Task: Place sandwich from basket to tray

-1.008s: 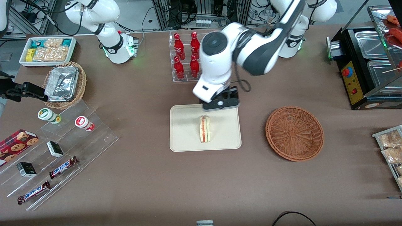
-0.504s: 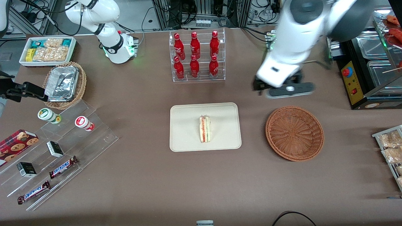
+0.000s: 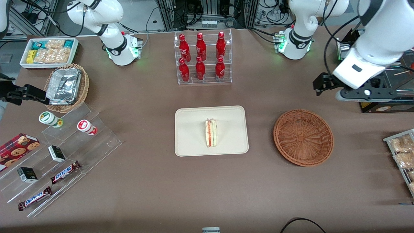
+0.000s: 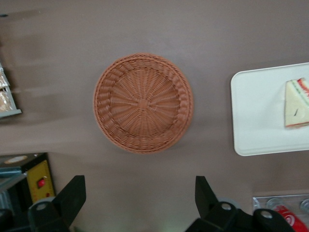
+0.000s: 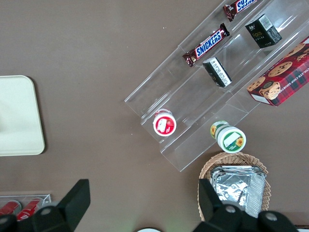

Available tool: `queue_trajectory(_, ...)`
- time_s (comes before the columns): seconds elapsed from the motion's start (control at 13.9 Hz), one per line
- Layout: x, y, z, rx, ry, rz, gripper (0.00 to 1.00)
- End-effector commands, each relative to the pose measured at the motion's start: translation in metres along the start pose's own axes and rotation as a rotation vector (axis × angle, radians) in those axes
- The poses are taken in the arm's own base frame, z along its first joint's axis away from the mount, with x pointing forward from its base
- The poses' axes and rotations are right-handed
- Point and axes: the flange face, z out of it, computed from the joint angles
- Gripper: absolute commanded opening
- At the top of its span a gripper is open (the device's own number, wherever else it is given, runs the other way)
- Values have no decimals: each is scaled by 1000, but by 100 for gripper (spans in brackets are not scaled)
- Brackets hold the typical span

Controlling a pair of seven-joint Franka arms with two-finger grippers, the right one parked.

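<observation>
I see the sandwich [image 3: 211, 133] lying on the tray [image 3: 190, 142], the basket [image 3: 303, 137] empty. My gripper [image 4: 140, 203] hovers wide open above the table, farther back than the basket. The sandwich looks soft and light; I'd pinch its bread faces gently.

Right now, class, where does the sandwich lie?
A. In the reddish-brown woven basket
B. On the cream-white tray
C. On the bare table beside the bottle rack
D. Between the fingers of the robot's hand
B: the sandwich lies on the tray, the basket holds nothing, and the hand hangs open and empty farther from the camera than the basket, toward the working arm's end of the table.
</observation>
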Motion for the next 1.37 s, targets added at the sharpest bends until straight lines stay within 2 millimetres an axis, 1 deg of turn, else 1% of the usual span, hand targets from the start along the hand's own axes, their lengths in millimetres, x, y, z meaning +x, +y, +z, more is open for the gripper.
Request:
queue_trajectory(0.0, -10, -31, -1, -11, -17, 55, 100)
queue_trajectory(0.22, -9, -71, 2, -17, -22, 104, 100)
queue_trajectory(0.36, -10, -89, 4, -20, -23, 138, 100)
queue_trajectory(0.43, -9, -91, 5, -22, -25, 140, 100)
queue_trajectory(0.5, -10, -100, 5, -21, -22, 166, 100)
queue_trajectory(0.58, -12, -118, 7, -27, -26, 202, 100)
queue_trajectory(0.65, -11, -119, 7, -41, -23, 201, 100)
queue_trajectory(0.86, -7, -114, 9, -65, -22, 86, 100)
queue_trajectory(0.94, -6, -111, 11, -65, -26, 72, 100)
queue_trajectory(1.08, -3, -97, 11, -54, -22, 53, 100)
queue_trajectory(1.3, -3, -98, 10, -54, -20, 64, 100)
